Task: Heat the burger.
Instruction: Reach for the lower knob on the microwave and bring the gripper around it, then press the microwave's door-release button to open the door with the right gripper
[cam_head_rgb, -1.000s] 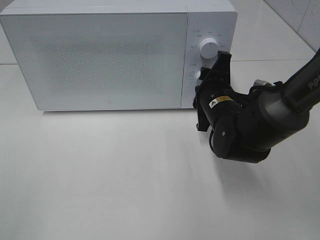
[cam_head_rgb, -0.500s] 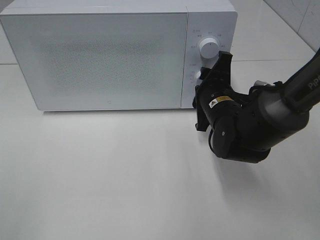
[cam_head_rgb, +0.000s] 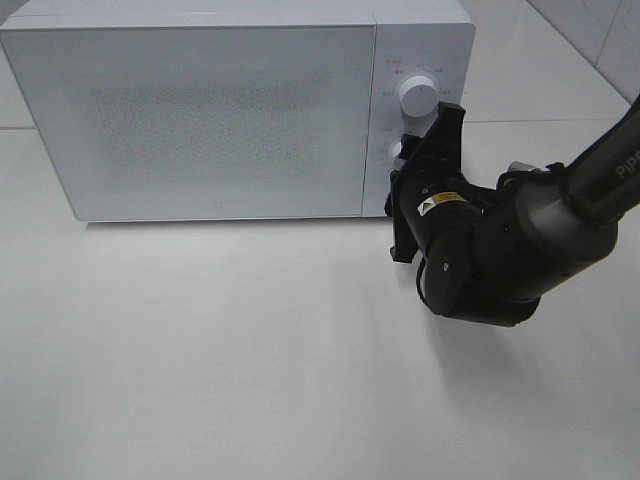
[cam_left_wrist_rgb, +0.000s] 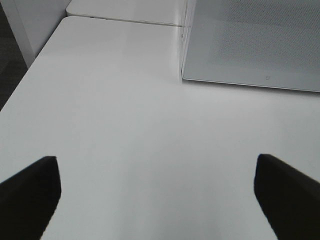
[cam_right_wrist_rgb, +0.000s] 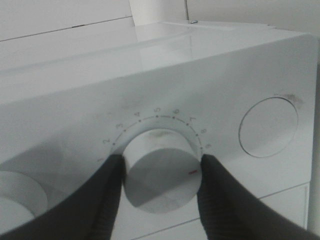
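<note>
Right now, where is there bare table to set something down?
The table in front of the microwave is bare, from its left edge across to the right arm. Crowded at the control panel: the right end effector grips the lower dial.

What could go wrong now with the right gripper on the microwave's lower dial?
The right gripper pinches the smooth white lower dial by its sides, so it may slip while twisting. The dial's red mark sits near the high numbers; more turn could overshoot. The burger isn't visible behind the microwave's closed door, so I can't confirm it's inside.
</note>
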